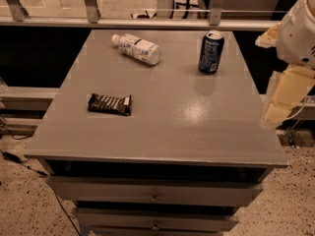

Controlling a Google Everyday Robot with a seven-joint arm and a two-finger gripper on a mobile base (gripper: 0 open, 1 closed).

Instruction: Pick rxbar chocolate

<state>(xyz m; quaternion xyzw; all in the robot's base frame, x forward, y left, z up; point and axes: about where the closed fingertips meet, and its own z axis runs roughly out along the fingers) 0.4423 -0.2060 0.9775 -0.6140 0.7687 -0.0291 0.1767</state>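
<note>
The rxbar chocolate (110, 104) is a flat dark-wrapped bar with pale stripes and a whitish right end. It lies flat on the left part of the grey cabinet top (167, 127). My gripper (284, 91) hangs at the right edge of the view, beyond the top's right edge and far to the right of the bar. It touches nothing on the top. The white arm (300, 31) rises above it.
A clear bottle with a white label (138, 48) lies on its side at the back left. A blue can (211, 52) stands upright at the back right. A metal rail (147, 21) runs behind the top. Drawers (155, 193) lie below the front edge.
</note>
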